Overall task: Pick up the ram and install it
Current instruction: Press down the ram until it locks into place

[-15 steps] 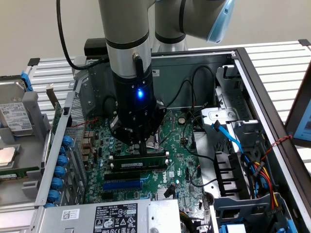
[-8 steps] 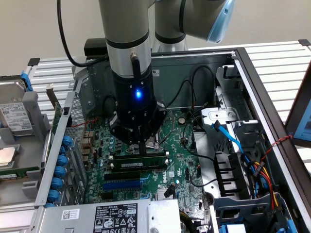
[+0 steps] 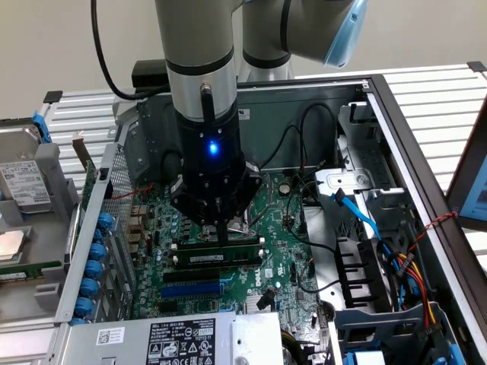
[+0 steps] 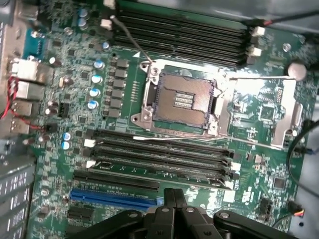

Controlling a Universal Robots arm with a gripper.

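The ram, a green stick with a white sticker, stands on edge in one of the long black slots on the motherboard. In the wrist view I take a thin pale line along the slot nearest the fingers for the ram, edge-on. My gripper hangs straight down just above the middle of the stick. Its two black fingers are pressed together with nothing between them, so the gripper is shut. Whether the fingertips touch the stick's top edge I cannot tell.
The open CPU socket lies beyond the slots, and a blue slot lies on the near side. Case walls ring the board. Cables and a drive cage crowd the exterior view's right; a hard drive sits at its left.
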